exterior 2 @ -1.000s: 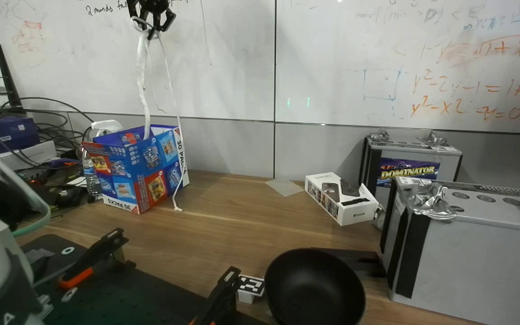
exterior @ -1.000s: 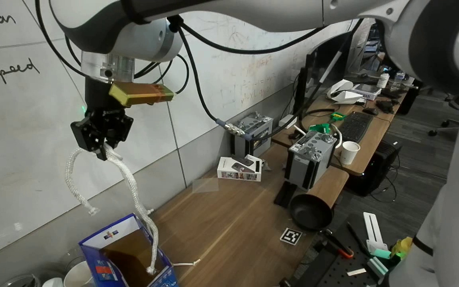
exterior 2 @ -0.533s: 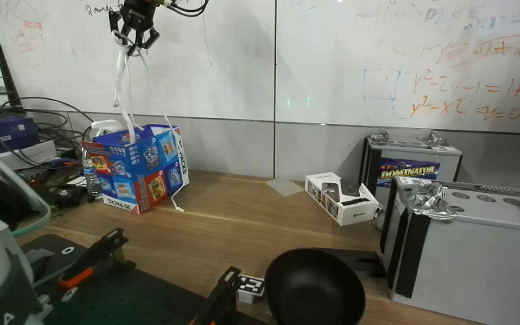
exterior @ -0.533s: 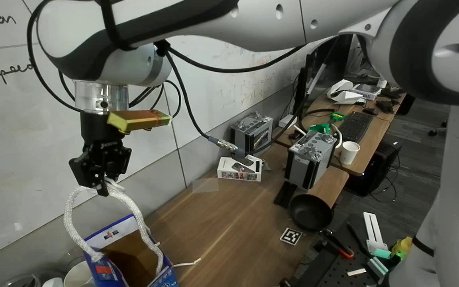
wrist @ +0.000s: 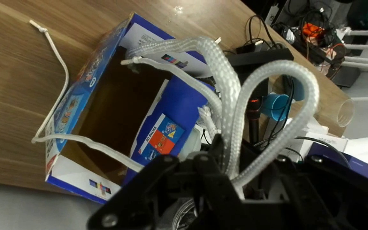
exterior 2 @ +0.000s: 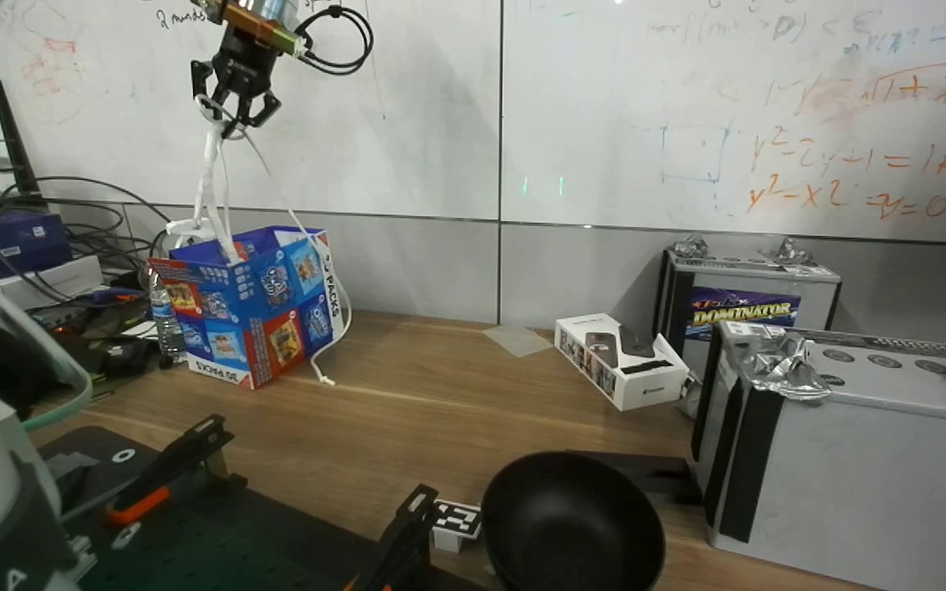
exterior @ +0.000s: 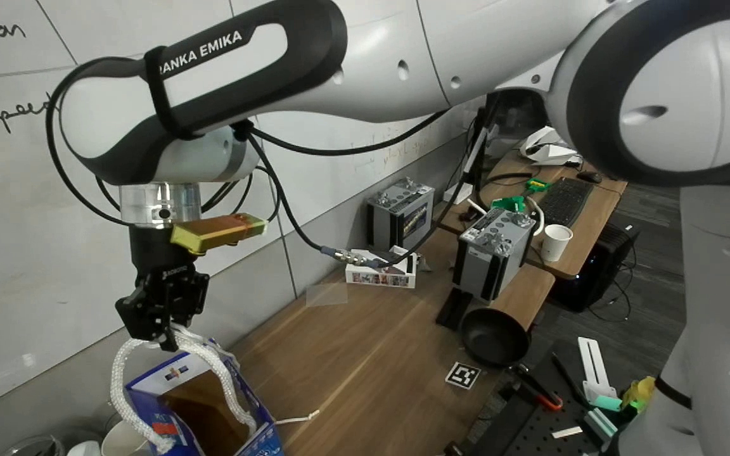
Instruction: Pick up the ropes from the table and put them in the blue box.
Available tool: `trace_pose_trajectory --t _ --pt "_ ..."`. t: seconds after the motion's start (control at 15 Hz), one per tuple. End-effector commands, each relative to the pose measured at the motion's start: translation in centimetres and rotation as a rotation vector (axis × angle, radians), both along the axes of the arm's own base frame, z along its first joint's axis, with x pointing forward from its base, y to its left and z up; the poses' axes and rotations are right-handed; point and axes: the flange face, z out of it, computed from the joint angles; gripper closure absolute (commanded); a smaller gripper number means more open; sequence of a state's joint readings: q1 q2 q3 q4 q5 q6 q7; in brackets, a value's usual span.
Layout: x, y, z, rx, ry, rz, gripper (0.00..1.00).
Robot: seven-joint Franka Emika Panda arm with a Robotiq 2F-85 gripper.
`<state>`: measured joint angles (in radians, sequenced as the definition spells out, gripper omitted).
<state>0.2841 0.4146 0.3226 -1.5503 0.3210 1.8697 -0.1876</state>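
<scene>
Fingers (exterior: 168, 341) apparently tight on ropes (wrist: 228, 83)

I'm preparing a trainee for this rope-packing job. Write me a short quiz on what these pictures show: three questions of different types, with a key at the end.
1. Multiple choice. What is the gripper holding?
A) the black pan
B) the white ropes
C) the paper cup

2. True or false. One thin cord ends outside the blue box, on the table.

3. Fill in the missing word. In the wrist view, the box's flap is printed "30 ____".

Key: 1: B. 2: true. 3: PACKS.
</scene>
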Motion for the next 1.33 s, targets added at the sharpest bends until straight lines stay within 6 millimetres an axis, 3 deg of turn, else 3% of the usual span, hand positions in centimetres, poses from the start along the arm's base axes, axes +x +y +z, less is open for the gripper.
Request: trace_pose_trajectory --t 0.0,0.53,0.87,1.0,1.27 --pt "1.3 0.8 -1.1 -0.001 0.001 0.006 0.97" --pt "4.5 -0.4 -3.9 -0.036 0.010 -0.024 0.97" --pt "5.3 0.0 -5.0 -0.036 0.021 -0.029 0.97" --pt "5.4 -0.1 -5.0 -0.043 0.033 -0.036 0.61" --pt "5.4 -0.5 -4.4 -0.060 0.044 -0.037 0.31"
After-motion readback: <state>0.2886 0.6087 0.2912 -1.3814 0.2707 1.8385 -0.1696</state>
